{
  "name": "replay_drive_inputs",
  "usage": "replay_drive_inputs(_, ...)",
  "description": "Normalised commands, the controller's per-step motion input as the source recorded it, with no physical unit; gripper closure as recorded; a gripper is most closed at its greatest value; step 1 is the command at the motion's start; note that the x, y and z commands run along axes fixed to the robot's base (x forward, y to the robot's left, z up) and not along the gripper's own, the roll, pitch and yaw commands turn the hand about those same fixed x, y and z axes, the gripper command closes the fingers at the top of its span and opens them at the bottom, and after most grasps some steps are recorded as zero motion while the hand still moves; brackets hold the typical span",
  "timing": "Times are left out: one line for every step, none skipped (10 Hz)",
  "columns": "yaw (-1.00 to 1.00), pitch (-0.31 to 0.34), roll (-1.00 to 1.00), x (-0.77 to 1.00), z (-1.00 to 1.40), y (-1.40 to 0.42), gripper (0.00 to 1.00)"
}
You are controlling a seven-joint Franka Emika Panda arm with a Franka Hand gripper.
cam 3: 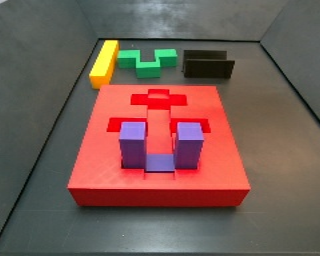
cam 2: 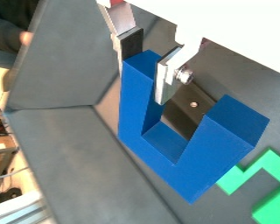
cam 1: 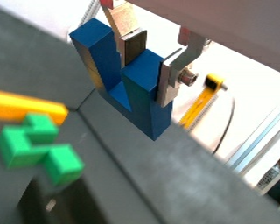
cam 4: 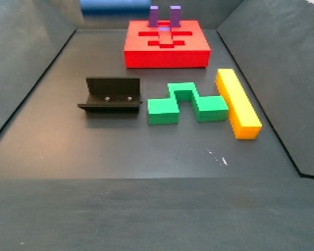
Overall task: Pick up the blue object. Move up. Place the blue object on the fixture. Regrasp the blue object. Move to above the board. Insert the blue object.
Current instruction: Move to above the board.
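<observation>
Both wrist views show the gripper point(cam 2: 154, 54) raised above the floor, its silver fingers point(cam 1: 173, 74) pinching one prong of the blue block point(cam 2: 178, 131), which hangs between them. The green block point(cam 1: 39, 147) lies below. This looks like the move-up step. Next, the block must be carried to the black fixture point(cam 4: 111, 96) and set on it; neither side view shows the gripper.

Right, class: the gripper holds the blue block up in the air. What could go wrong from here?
1. The gripper pinches only one prong of the blue object, so it may tilt or slip.
2. The fixture sits close beside the green block; lowering the piece could bump it.
</observation>
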Motion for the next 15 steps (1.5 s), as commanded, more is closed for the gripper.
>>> replay_drive_inputs(0.01, 0.068, -0.02, 0.04, 0.68, -0.01, 1.0)
replay_drive_inputs(0.02, 0.082, 0.0, 0.05, 0.18, -0.01, 1.0)
replay_drive_inputs(-0.2, -0.043, -1.0, -1.09, 0.26, -1.4, 1.0)
replay_drive_inputs(-0.2, -0.044, -1.0, -1.1, 0.26, -1.4, 1.0)
replay_drive_inputs(-0.19, -0.084, -1.0, -1.25, 0.29, -1.4, 1.0)
replay_drive_inputs(-0.19, -0.086, -1.0, -1.29, 0.27, -1.4, 1.0)
replay_drive_inputs(-0.19, -0.083, -1.0, -1.31, 0.29, -1.4, 1.0)
replay_drive_inputs(-0.19, -0.069, -1.0, -0.8, 0.17, -0.84, 1.0)
replay_drive_inputs(-0.19, -0.048, -1.0, -0.46, 0.08, -0.45, 1.0)
replay_drive_inputs(-0.19, -0.032, -1.0, -0.31, 0.05, -0.29, 1.0)
replay_drive_inputs(-0.18, -0.016, -1.0, -0.16, 0.04, -0.14, 1.0)
replay_drive_inputs(-0.17, -0.022, -1.0, -0.11, 0.0, -0.06, 1.0)
replay_drive_inputs(-0.12, -0.022, -0.78, -0.09, 0.01, 0.0, 1.0)
replay_drive_inputs(-0.1, -0.028, -0.63, -0.08, 0.01, 0.01, 1.0)
replay_drive_inputs(-0.04, -0.031, -0.37, -0.06, 0.0, 0.0, 1.0)
